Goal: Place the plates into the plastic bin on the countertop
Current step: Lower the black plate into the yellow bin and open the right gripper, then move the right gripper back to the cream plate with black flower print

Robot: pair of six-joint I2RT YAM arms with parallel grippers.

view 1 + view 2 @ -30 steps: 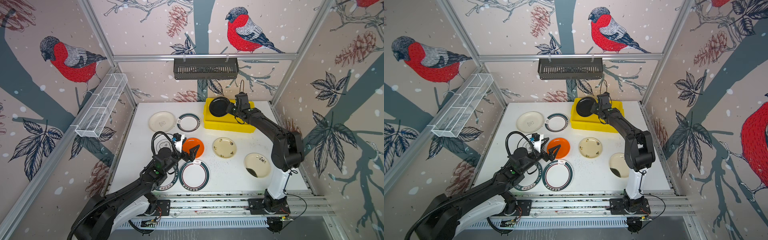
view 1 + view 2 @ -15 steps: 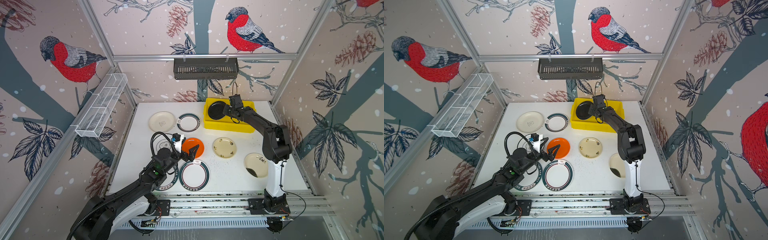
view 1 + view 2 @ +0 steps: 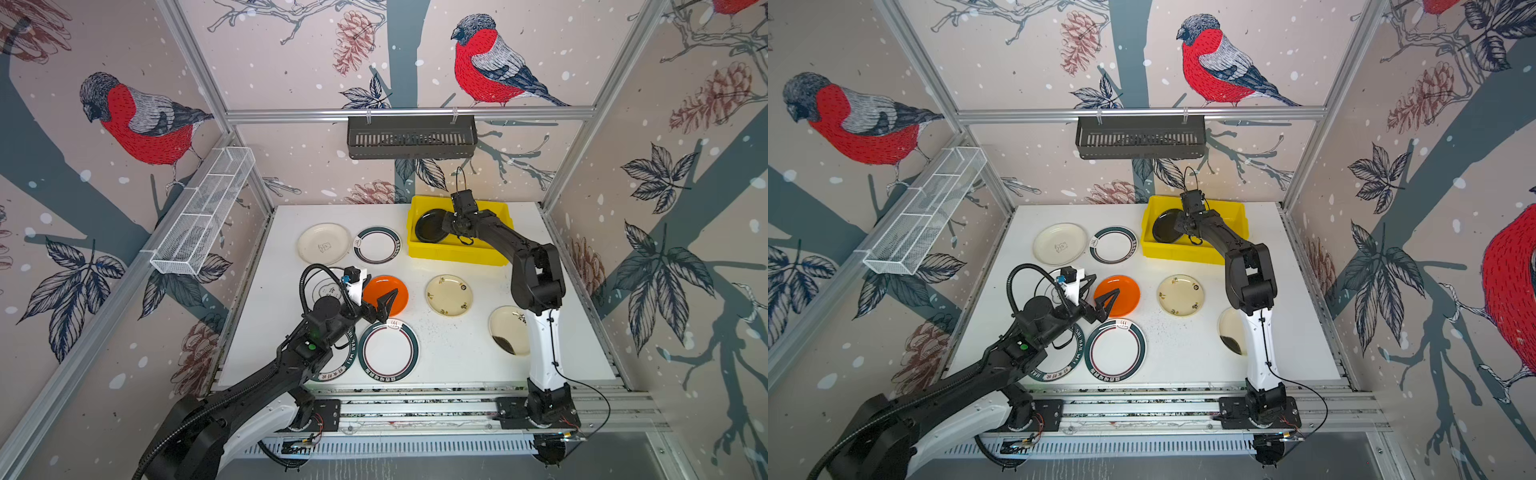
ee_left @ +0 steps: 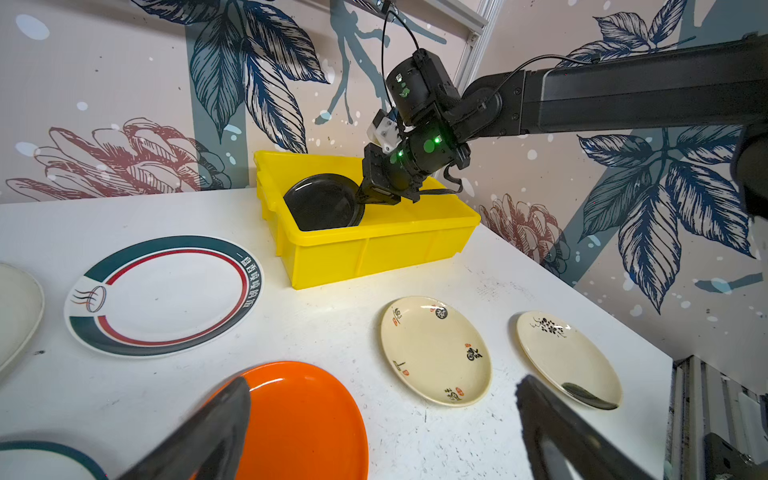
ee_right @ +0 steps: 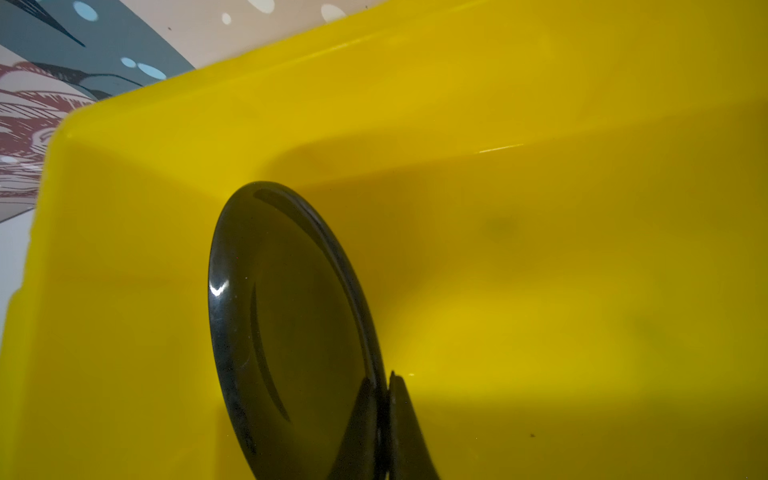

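Black plate (image 5: 291, 324), glossy, tilted inside plastic bin (image 5: 540, 249), right end effector (image 5: 384, 380) pinching its rim, left end effector (image 4: 384, 384) wide open

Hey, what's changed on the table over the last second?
The right tool, shut on the black plate, lowered it, tilted, deeper into the yellow bin. Nothing was let go. The left tool stayed open over the orange plate; the other plates did not move.

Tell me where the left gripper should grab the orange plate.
Its rim nearest the left gripper, from above, one finger inside the lip, one outside. The orange plate lies flat on the countertop, so likely only its upturned edge can be pinched.
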